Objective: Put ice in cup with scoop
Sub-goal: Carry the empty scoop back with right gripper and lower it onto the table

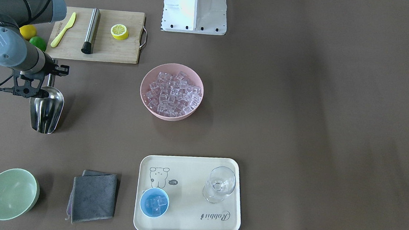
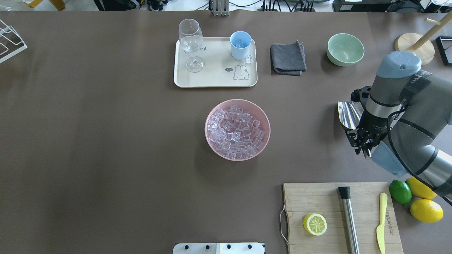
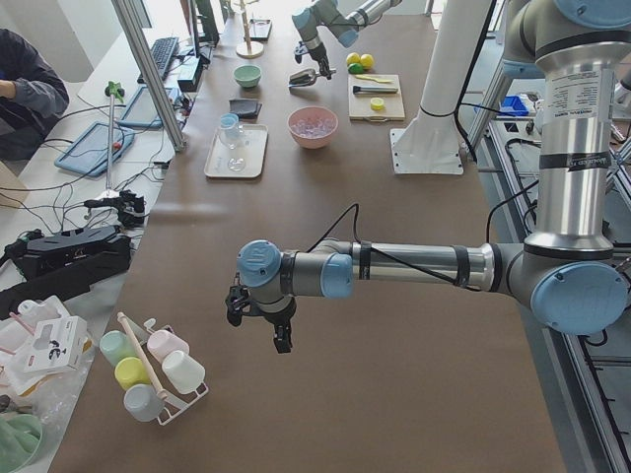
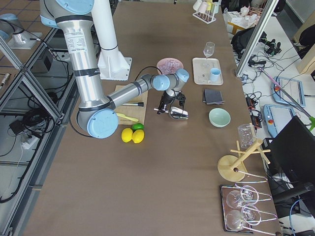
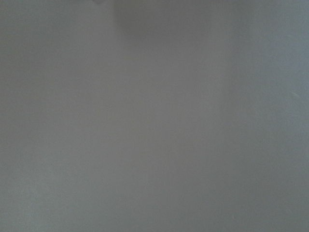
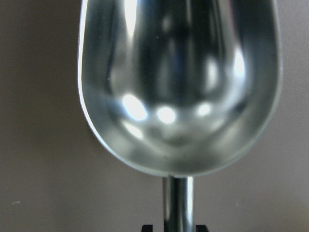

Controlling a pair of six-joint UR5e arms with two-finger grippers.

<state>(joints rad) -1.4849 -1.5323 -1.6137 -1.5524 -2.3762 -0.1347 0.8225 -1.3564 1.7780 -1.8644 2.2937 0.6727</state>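
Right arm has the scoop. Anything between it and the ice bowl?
Nothing visible. Only bare table lies between the scoop and the pink bowl of ice. The cutting board sits off that line, nearer the robot.

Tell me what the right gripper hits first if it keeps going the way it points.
Likely bare table. The right gripper, jaws opening around the scoop, points toward the operators' side, and its wrist view shows only table beyond the scoop. If level, the green bowl lies nearest that line; tilt unclear.

The scoop [image 6: 178,87] (blurred) runs past the top edge.
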